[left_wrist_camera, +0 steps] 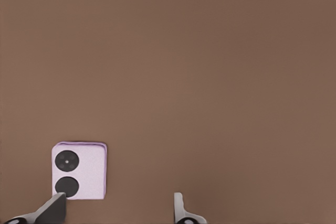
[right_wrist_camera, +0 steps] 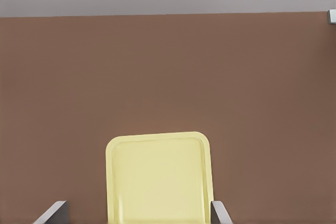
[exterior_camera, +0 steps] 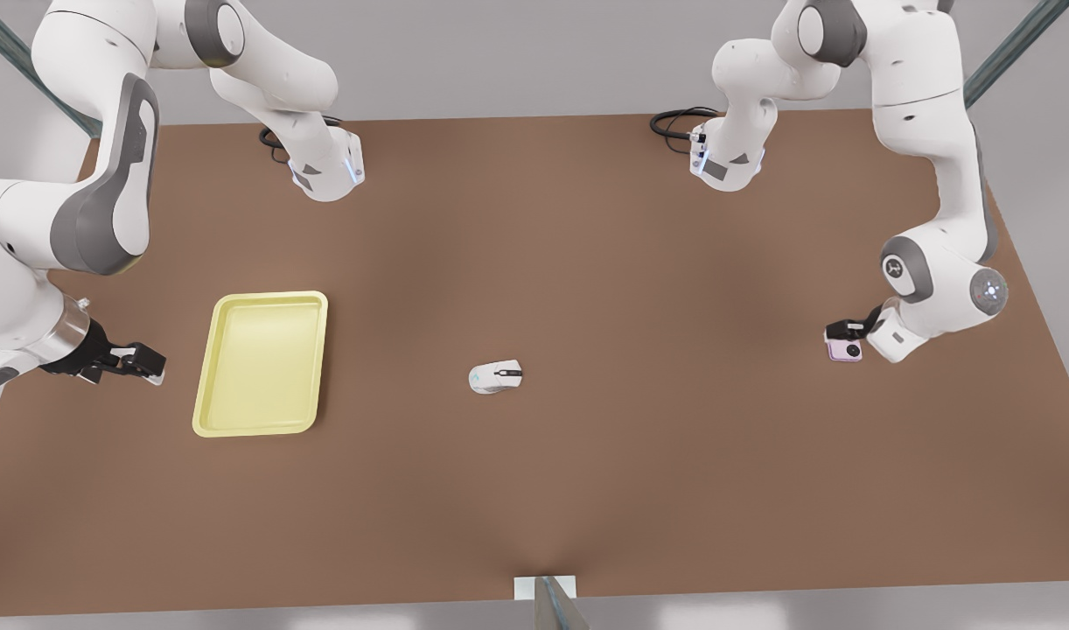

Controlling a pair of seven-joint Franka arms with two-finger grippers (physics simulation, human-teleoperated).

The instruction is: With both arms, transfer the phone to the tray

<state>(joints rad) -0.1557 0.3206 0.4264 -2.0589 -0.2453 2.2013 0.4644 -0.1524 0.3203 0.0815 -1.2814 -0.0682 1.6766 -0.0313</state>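
The pale pink phone lies flat on the brown table at the front view's right, its two round lenses up. My left gripper hovers right over it. In the left wrist view the phone sits by one fingertip, off to the side of the gap, and the left gripper is open with nothing in it. The pale yellow tray rests at the front view's left. Just beyond its outer long side, my right gripper is open, facing the tray from close by.
A white computer mouse lies mid-table between tray and phone. Black cables coil near both arm bases at the back edge. A small bracket sits at the table's front edge.
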